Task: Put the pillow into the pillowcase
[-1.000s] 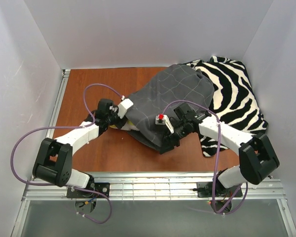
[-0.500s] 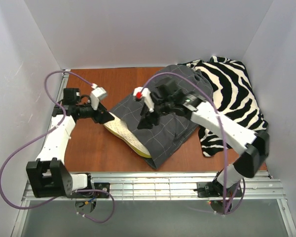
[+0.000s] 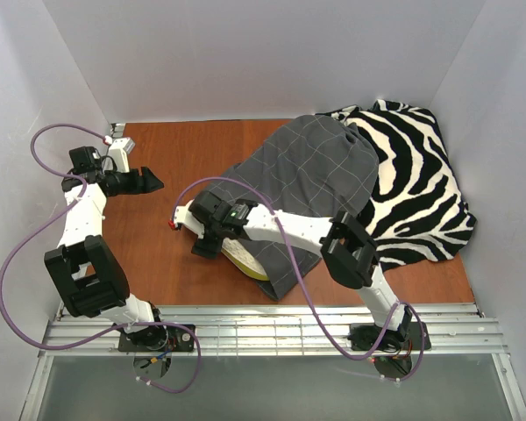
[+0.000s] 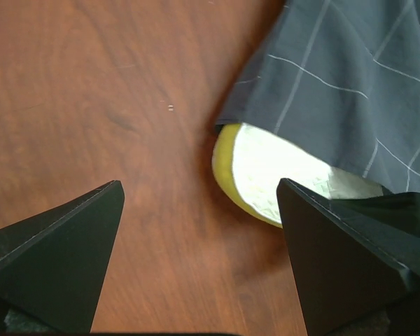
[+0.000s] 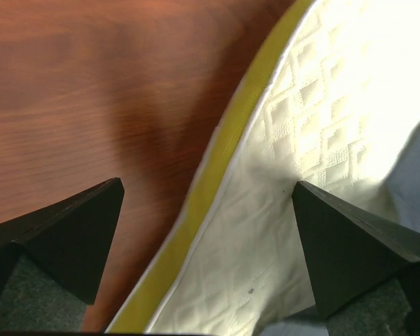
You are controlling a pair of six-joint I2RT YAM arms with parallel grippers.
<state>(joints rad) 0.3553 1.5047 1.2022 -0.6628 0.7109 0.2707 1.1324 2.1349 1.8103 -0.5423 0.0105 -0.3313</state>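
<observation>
The dark grey gridded pillowcase [image 3: 307,171] lies across the middle of the table and covers most of the pillow. Only the pillow's near-left end [image 3: 244,261] sticks out, cream with a yellow-green edge. My right gripper [image 3: 204,244] reaches left across the cloth to that end. In the right wrist view it [image 5: 207,183] is open, straddling the pillow's yellow edge [image 5: 217,168] and dimpled face [image 5: 315,112]. My left gripper [image 3: 145,181] is far left, well away from the pillow. It [image 4: 199,185] stands open over bare wood, with the pillow corner [image 4: 266,175] and pillowcase [image 4: 350,77] ahead.
A black-and-white zebra-striped fabric [image 3: 416,184] lies at the back right, partly under the pillowcase. White walls enclose the wooden table [image 3: 184,149] on three sides. A metal rail [image 3: 272,329] runs along the near edge by the arm bases.
My left gripper let go, opened and swung back to the far left. My right gripper opened and swept from above the pillowcase down-left to the pillow's exposed end.
</observation>
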